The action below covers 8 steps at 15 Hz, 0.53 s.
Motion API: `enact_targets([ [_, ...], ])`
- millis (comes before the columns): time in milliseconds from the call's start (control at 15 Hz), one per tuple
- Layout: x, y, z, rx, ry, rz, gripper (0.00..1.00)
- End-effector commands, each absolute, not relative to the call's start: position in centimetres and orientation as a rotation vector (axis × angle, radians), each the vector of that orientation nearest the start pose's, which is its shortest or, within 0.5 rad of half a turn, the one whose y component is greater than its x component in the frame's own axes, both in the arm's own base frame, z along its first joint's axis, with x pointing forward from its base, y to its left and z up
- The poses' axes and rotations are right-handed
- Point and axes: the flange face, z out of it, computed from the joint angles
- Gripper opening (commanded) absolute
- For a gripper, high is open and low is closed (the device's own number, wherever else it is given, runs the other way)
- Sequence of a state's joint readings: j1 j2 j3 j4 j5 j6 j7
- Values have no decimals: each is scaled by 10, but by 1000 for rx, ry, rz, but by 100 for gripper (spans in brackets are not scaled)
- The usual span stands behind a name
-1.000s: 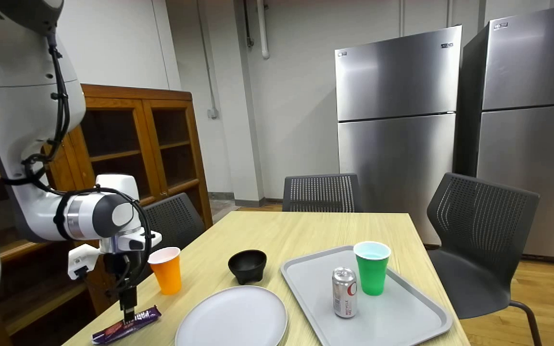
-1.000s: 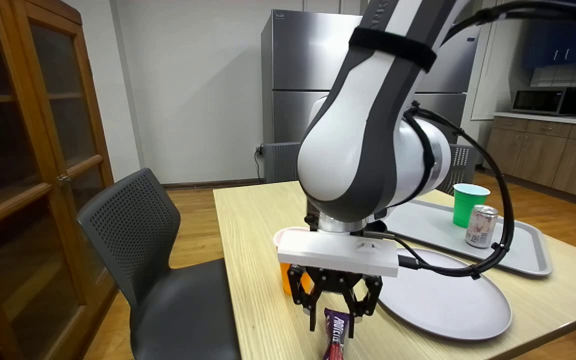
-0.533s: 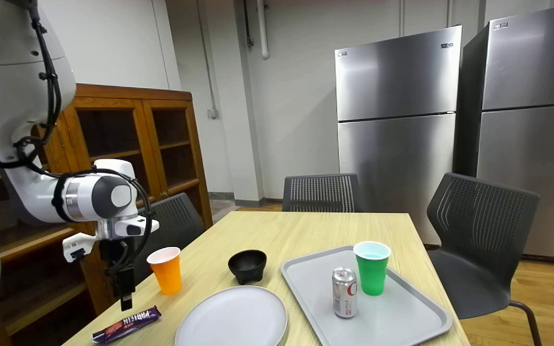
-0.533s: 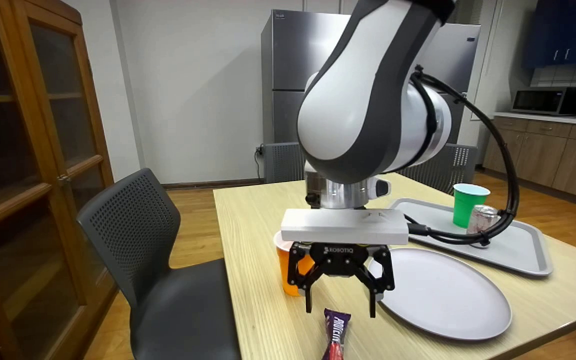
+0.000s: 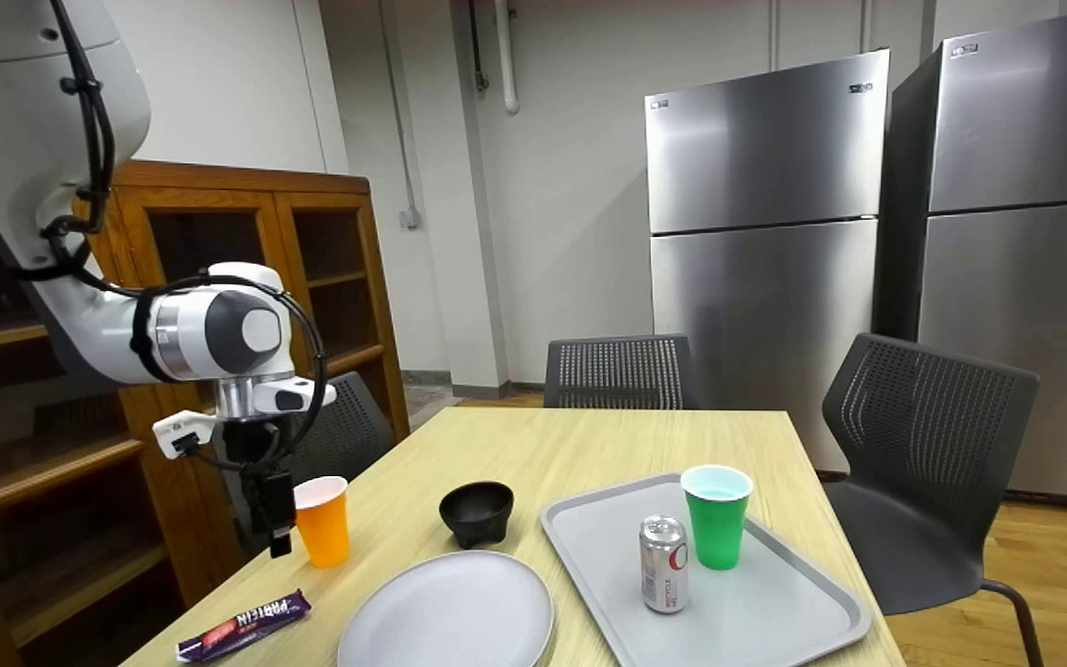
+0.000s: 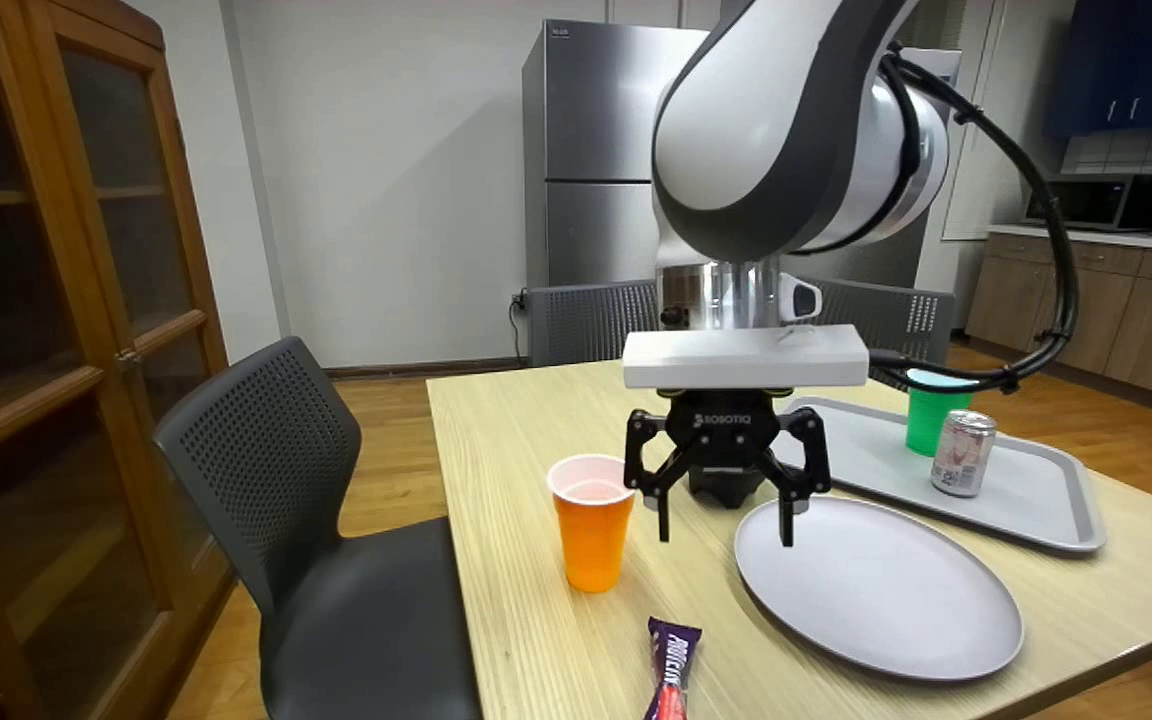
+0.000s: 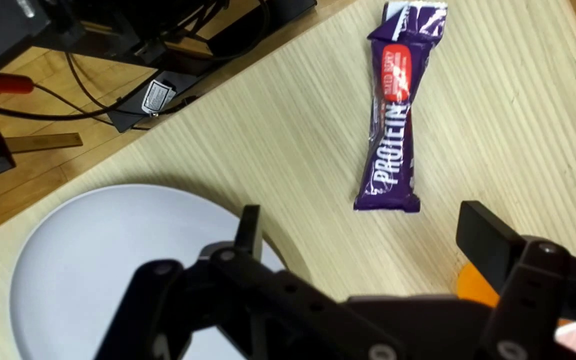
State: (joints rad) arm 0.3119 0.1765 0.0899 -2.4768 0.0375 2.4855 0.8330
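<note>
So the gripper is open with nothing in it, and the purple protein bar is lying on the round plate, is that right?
One slip: the purple protein bar lies on the table, apart from the round plate, as the wrist view shows. The gripper is indeed open and empty.

Kitchen area with refrigerators (image 5: 765, 167) and microwave (image 6: 1101, 203)
</note>
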Motion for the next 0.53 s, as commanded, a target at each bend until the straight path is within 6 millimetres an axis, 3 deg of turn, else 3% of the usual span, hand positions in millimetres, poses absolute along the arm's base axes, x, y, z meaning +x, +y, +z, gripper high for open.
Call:
enact_targets([
  [0, 424, 144, 238, -3119, 772, 218, 100],
  [467, 445, 66, 255, -3030, 1014, 173, 100],
])
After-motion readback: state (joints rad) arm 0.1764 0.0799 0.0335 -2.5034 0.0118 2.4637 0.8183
